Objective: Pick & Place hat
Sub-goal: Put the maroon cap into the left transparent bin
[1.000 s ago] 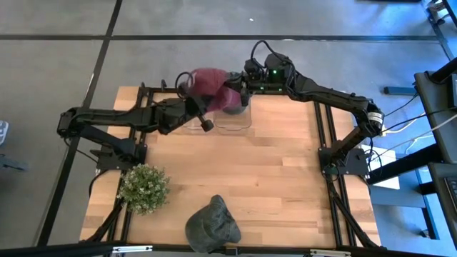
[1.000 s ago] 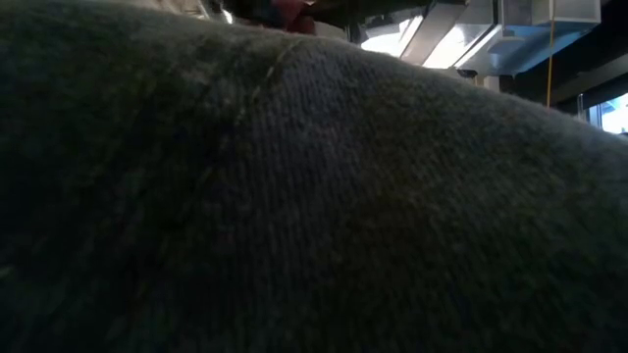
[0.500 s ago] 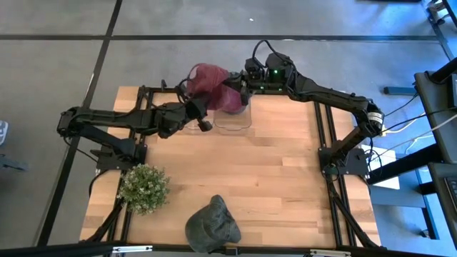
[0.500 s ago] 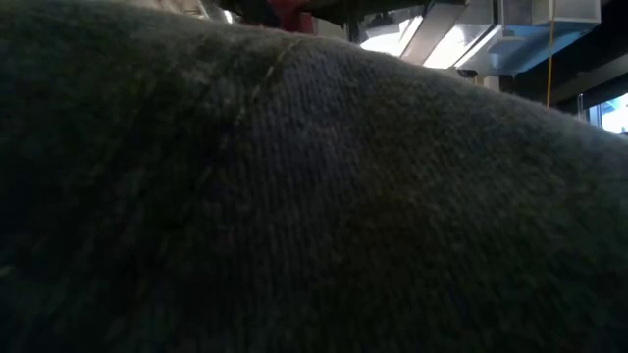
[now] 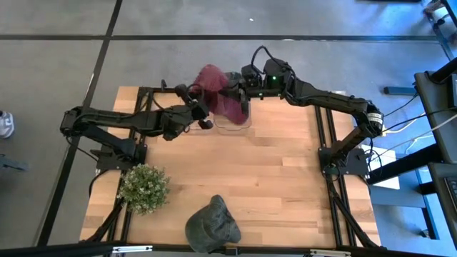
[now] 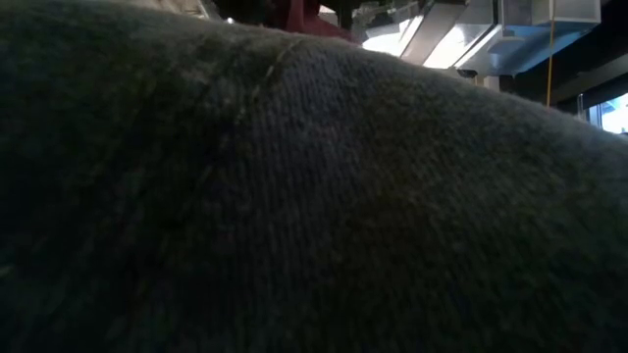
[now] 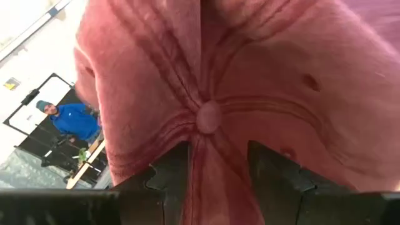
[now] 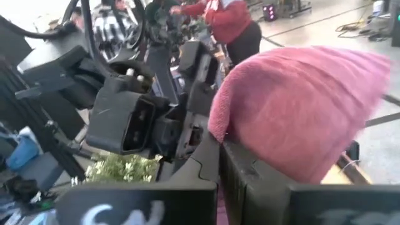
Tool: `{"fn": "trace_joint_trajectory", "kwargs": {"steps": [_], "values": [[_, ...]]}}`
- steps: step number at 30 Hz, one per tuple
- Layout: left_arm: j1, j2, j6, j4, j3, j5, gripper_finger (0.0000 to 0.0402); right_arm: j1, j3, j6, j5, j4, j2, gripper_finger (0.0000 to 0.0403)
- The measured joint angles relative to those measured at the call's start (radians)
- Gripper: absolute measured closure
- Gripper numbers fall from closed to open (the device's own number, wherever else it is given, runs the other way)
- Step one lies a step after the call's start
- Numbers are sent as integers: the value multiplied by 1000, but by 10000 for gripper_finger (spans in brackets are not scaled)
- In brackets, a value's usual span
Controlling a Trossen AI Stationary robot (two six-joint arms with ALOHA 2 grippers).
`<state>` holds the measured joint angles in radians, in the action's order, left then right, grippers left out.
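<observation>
A dark red cap [image 5: 218,93] hangs above the table's far edge, between my two grippers. My right gripper [image 8: 220,156] comes from the right and is shut on it. My left gripper [image 7: 209,172] faces the cap's crown from the left and is open. Its fingers stand on either side of the cloth below the crown button [image 7: 208,117]. A grey hat [image 5: 213,225] lies on the table at the near edge and fills the low view [image 6: 294,196]. Only a red scrap of the cap [image 6: 299,15] shows above it there. My right gripper pinches the cap's edge [image 8: 215,128] between its two fingers, coming level from the table's right. The cap bulges out beyond the fingers and hangs clear of the table. My left gripper has the crown cloth [image 7: 212,156] between its open fingers; whether they touch it I cannot tell.
A clear plastic stand [image 5: 233,120] sits on the table just below the cap. A small potted plant [image 5: 143,187] stands at the near left. People show in the room beyond the table [image 8: 228,19]. The wood between the stand and the grey hat is bare.
My left gripper has opened, let go of the red cap and rolled about its own line. My right gripper has shifted a little toward the table's near edge with the cap. The cap, earlier stretched toward the left, now bunches closer to the right gripper.
</observation>
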<state>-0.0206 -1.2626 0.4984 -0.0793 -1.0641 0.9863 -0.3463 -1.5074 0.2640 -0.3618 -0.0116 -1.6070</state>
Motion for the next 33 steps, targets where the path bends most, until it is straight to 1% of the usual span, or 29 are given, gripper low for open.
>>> {"fn": "trace_joint_trajectory", "kwargs": {"steps": [5, 8, 10, 12, 18, 21, 23, 29, 33], "values": [[12, -11, -5, 17, 0, 25, 249, 0, 0, -11, -10, 68, 0, 399], [14, -10, -19, 50, 0, 43, 252, -5, 0, -16, -100, 70, 0, 399], [14, -10, -39, 59, 0, 28, 252, -6, 0, -34, -163, 65, 0, 400], [12, -10, -61, 57, 0, -3, 251, -6, 0, -37, -199, 55, 0, 400], [6, -16, -109, 56, 0, -51, 251, -7, 0, -6, -277, 43, 0, 400], [6, -16, -111, 81, 0, -100, 254, -6, 0, 4, -321, 43, 0, 400], [6, -16, -111, 110, 0, -144, 256, -6, 0, 19, -332, 43, 0, 400], [6, -16, -111, 202, 0, -269, 258, -6, 0, 46, -421, 36, -2, 400], [5, -16, -76, 235, 0, -372, 258, -10, 0, 46, -489, 17, -3, 400]]}}
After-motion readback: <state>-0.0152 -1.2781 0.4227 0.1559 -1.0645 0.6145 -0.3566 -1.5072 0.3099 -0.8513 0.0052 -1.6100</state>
